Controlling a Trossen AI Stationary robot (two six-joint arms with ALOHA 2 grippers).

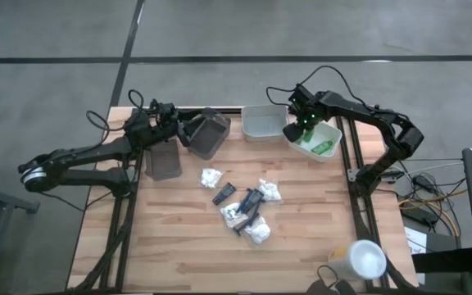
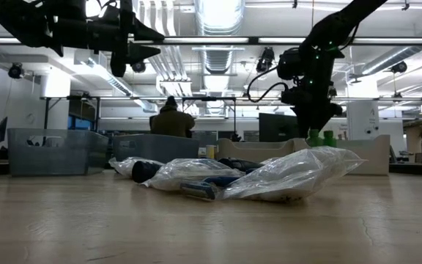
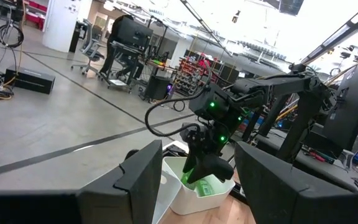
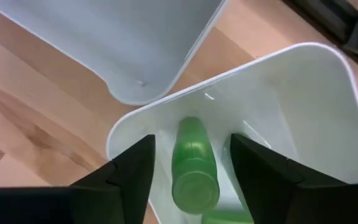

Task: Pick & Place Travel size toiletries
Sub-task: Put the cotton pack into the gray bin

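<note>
The right gripper [image 4: 191, 165] hangs over the white tray [image 4: 328, 93] at the far right of the wooden surface [image 1: 170, 254]. Its jaws stand apart, and a green bottle [image 4: 192, 163] stands upright directly between and below them on the tray's floor; whether the fingers touch it cannot be told. A second green bottle [image 1: 324, 147] lies in the same tray, just beyond the jaws. Beside the white tray sits a pale grey tray [image 1: 265, 121], its corner close to the jaws' outer side.

The left gripper [image 1: 188, 127] waits above the far left of the surface, jaws part open with nothing between them, over the dark grey tray [image 1: 211, 135] with a brown tray [image 1: 165, 160] next to it.

The remaining toiletries lie in a loose heap mid-surface, well away from both sets of jaws: white crinkly packets [image 1: 211, 176] and dark flat tubes [image 1: 224, 193]. A large white tub stands upright at the near right corner. In the low view a person [image 2: 171, 117] shows in the room behind.
</note>
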